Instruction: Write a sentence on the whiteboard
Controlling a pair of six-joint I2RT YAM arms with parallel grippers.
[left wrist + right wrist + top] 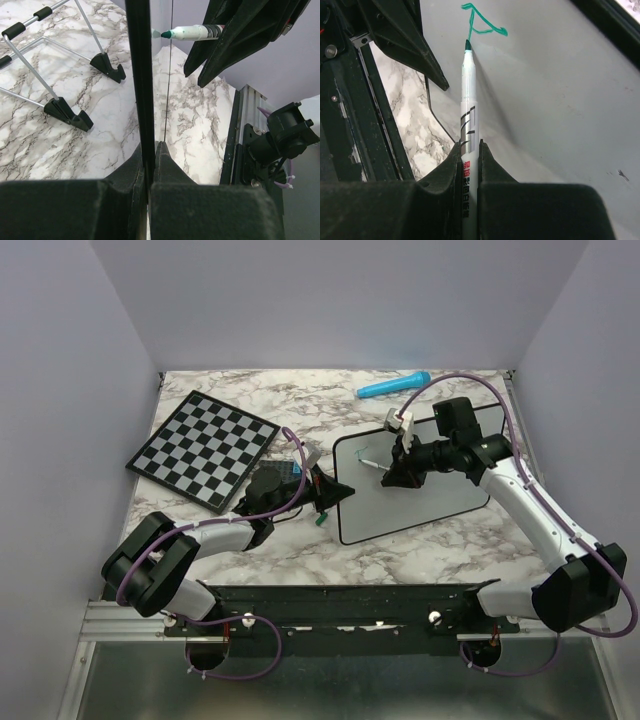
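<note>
Teal stroke (482, 30) visible right wrist; left sees whiteboard (142, 75) edge-on.

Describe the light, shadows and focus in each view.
Top external view: soft, even light, the whiteboard a dull grey, only faint shadows on the table. Left wrist view: the left gripper is dark and blurred up close, the marker beyond it sharp. Right wrist view: the marker throws a soft shadow on the board, the green stroke is crisp, the right gripper dark.

Pale lavender walls (330, 300) on three sides; grey-veined marble tabletop (300, 400); even light
</note>
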